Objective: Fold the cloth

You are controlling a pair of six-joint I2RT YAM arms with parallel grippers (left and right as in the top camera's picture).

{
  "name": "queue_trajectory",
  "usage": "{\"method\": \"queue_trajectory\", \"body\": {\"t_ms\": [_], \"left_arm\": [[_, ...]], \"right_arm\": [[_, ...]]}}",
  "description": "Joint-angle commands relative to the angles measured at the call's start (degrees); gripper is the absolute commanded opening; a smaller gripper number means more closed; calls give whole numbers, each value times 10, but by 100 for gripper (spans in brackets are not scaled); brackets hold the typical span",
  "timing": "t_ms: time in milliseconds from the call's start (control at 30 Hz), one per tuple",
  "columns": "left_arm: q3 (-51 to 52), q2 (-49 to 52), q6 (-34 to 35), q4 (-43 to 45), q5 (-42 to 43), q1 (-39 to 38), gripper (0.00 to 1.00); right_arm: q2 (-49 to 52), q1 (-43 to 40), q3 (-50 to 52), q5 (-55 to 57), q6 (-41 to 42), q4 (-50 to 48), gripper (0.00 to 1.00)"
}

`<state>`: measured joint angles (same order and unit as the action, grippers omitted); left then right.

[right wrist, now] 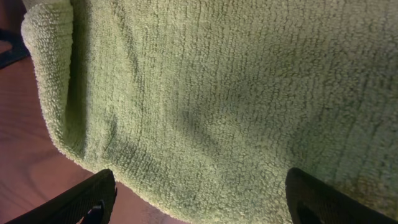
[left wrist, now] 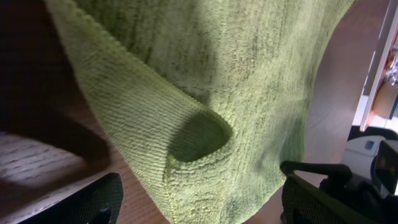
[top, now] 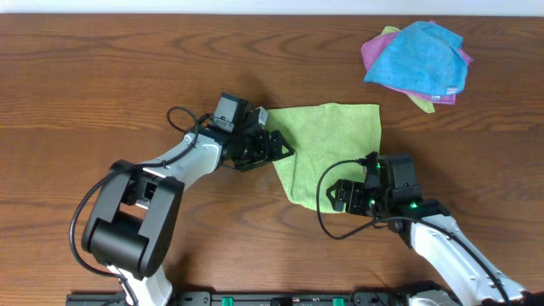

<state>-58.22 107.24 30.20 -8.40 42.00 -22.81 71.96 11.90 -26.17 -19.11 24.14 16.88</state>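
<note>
Cloth (top: 336, 136) lies partly folded on the table (top: 102, 76), one edge doubled over. Left fingers (left wrist: 87, 202) and right fingers (right wrist: 323, 199) gape wide, seemingly gripping nothing, poised at its edges for another fold.

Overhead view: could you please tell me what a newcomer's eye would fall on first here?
The green cloth stands out first, lying rumpled in the middle of the dark wooden table with one edge doubled over. The left hand sits open at its left edge and the right hand sits open at its near corner. A pile of bright cloths, blue on top, lies at the far right.
</note>
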Motion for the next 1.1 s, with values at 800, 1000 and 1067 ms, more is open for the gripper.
{"method": "queue_trajectory", "body": {"t_ms": [800, 1000, 1067], "left_arm": [[-6, 2, -45, 62, -2, -28, 82], [-6, 3, -62, 61, -6, -30, 80], [-6, 3, -71, 61, -7, -33, 79]], "right_arm": [[3, -3, 0, -2, 7, 3, 86], [3, -3, 0, -7, 7, 2, 86], [3, -3, 0, -7, 7, 2, 86]]}}
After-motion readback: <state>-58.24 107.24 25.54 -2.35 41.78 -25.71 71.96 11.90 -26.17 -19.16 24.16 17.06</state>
